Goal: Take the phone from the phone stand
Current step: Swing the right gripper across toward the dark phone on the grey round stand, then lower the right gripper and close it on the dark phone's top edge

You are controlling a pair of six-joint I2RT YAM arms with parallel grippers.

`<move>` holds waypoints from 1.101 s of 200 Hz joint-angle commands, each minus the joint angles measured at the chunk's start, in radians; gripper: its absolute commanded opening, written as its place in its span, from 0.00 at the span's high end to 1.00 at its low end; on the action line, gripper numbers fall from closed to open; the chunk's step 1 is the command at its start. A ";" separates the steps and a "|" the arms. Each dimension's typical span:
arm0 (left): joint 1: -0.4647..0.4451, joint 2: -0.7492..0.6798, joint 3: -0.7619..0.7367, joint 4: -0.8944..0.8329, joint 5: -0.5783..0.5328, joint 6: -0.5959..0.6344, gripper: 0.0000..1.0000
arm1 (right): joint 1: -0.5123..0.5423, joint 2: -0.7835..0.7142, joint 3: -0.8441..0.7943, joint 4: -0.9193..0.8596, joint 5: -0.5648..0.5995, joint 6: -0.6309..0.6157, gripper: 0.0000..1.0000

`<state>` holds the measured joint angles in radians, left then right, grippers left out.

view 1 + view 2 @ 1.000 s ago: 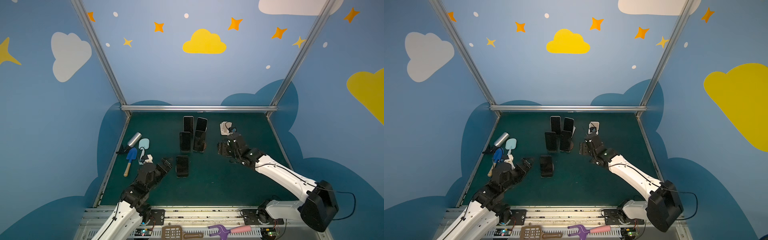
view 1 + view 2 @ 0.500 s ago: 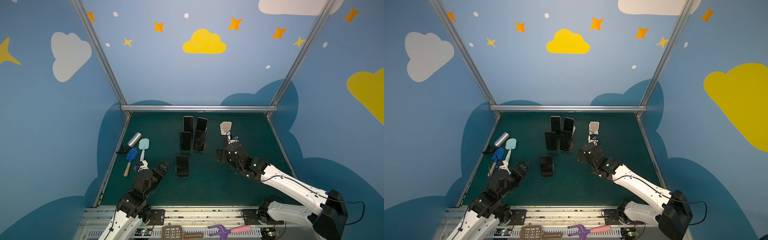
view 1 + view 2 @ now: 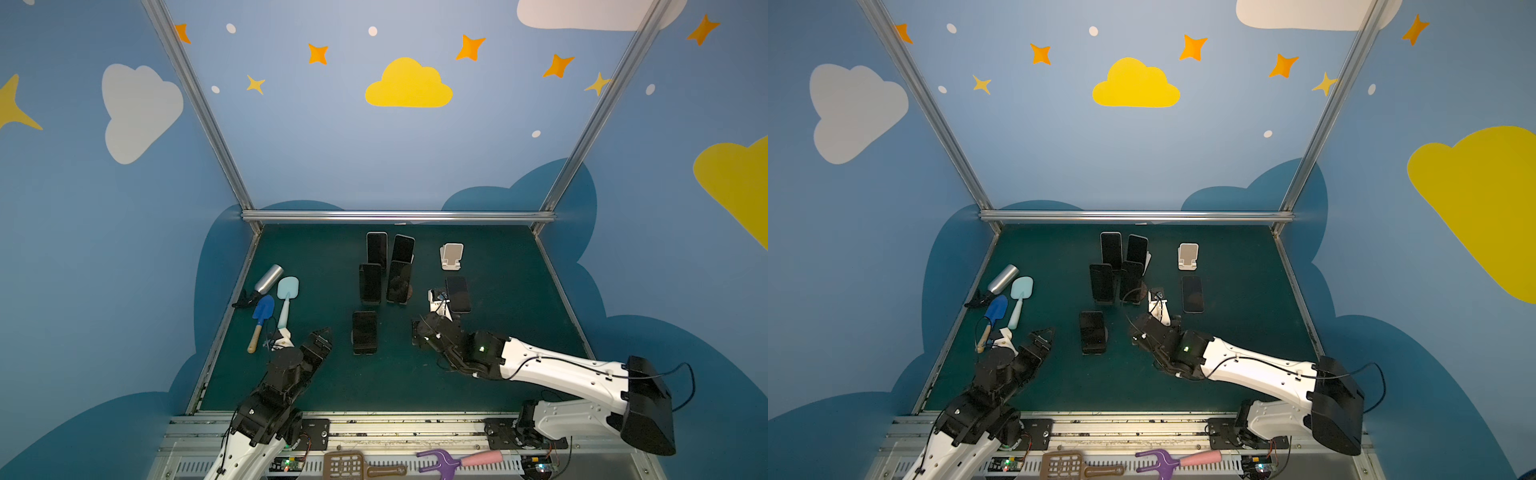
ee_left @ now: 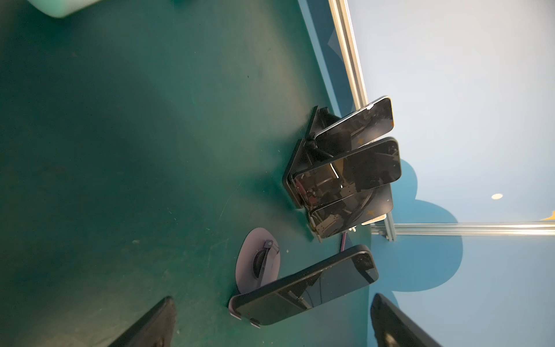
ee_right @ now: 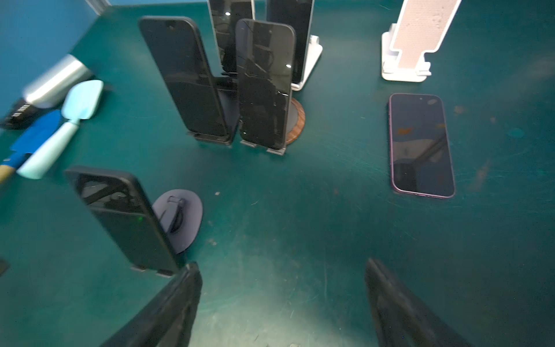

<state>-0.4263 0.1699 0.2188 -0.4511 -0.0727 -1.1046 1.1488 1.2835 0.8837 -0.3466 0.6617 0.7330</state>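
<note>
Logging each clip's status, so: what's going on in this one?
The job is taking a phone off its stand. One purple-edged phone lies flat on the green mat in front of an empty white stand. The right gripper hangs open and empty a little nearer the robot. Five other phones sit propped on stands. The left gripper, also open, points at the nearest one without touching it.

White arm shells (image 3: 561, 374) with black joints (image 3: 646, 411), thin black cable (image 3: 692, 382), green light (image 3: 481, 348)
</note>
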 commanded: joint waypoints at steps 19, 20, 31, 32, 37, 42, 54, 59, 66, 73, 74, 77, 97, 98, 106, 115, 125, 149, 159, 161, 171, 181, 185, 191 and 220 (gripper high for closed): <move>0.000 0.034 0.051 0.013 0.014 0.083 0.00 | 0.016 0.057 0.039 0.060 -0.038 0.011 0.13; 0.000 0.034 0.051 0.013 0.014 0.083 0.00 | 0.017 0.059 0.041 0.060 -0.043 0.014 0.13; 0.000 0.032 0.045 0.017 0.014 0.080 0.00 | 0.038 0.085 0.055 0.088 -0.061 0.029 0.13; -0.001 0.032 0.044 0.018 0.014 0.079 0.00 | 0.041 0.089 0.057 0.089 -0.062 0.029 0.13; -0.001 0.033 0.039 0.021 0.016 0.072 0.00 | 0.058 0.108 0.071 0.094 -0.053 0.044 0.12; -0.001 0.034 0.034 0.023 0.016 0.063 0.00 | 0.071 0.121 0.083 0.094 -0.045 0.057 0.12; -0.001 0.037 0.027 0.022 0.018 0.050 0.00 | 0.108 0.165 0.118 0.109 -0.026 0.071 0.11; 0.000 0.039 0.029 0.020 0.020 0.047 0.00 | 0.122 0.183 0.136 0.110 -0.019 0.078 0.10; 0.000 0.040 0.032 0.016 0.021 0.046 0.00 | 0.137 0.208 0.163 0.099 -0.003 0.100 0.10; 0.000 0.040 0.034 0.013 0.021 0.046 0.00 | 0.150 0.239 0.194 0.080 0.013 0.144 0.10; 0.000 0.040 0.034 0.012 0.021 0.046 0.00 | 0.151 0.242 0.198 0.077 0.014 0.150 0.10; -0.001 0.040 0.036 0.011 0.020 0.046 0.00 | 0.154 0.253 0.209 0.071 0.014 0.168 0.10; -0.001 0.032 0.039 0.006 0.008 0.044 0.00 | 0.170 0.334 0.270 0.091 0.006 0.207 0.09; 0.000 0.031 0.040 0.004 0.007 0.043 0.00 | 0.170 0.339 0.274 0.091 0.006 0.209 0.09; 0.000 0.025 0.042 -0.001 0.004 0.040 0.00 | 0.175 0.371 0.304 0.086 0.013 0.210 0.09; 0.000 0.016 0.044 -0.009 0.004 0.040 0.00 | 0.180 0.402 0.341 0.066 0.024 0.204 0.09; 0.000 0.003 0.046 -0.021 0.000 0.040 0.00 | 0.181 0.436 0.378 0.039 0.033 0.206 0.09; 0.000 -0.032 0.050 -0.051 -0.011 0.038 0.00 | 0.180 0.473 0.401 0.063 0.040 0.157 0.07; -0.002 -0.032 0.048 -0.057 -0.015 0.038 0.00 | 0.178 0.473 0.388 0.107 0.037 0.130 0.07; -0.001 -0.032 0.048 -0.059 -0.015 0.038 0.00 | 0.178 0.473 0.384 0.117 0.042 0.128 0.07; 0.000 -0.068 0.044 -0.058 -0.016 0.036 0.00 | 0.178 0.473 0.366 0.157 0.065 0.103 0.07; 0.000 -0.072 0.041 -0.055 -0.016 0.031 0.00 | 0.174 0.473 0.363 0.178 0.054 0.082 0.07; 0.000 -0.072 0.038 -0.053 -0.016 0.031 0.00 | 0.174 0.477 0.367 0.178 0.051 0.073 0.07; -0.001 -0.073 0.036 -0.048 -0.015 0.031 0.00 | 0.173 0.482 0.376 0.174 0.051 0.063 0.07; 0.000 -0.069 0.033 -0.039 -0.013 0.032 0.00 | 0.169 0.515 0.420 0.155 0.029 0.038 0.07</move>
<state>-0.4263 0.1047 0.2413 -0.4839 -0.0708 -1.0756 1.3228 1.7607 1.2629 -0.1982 0.6895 0.8108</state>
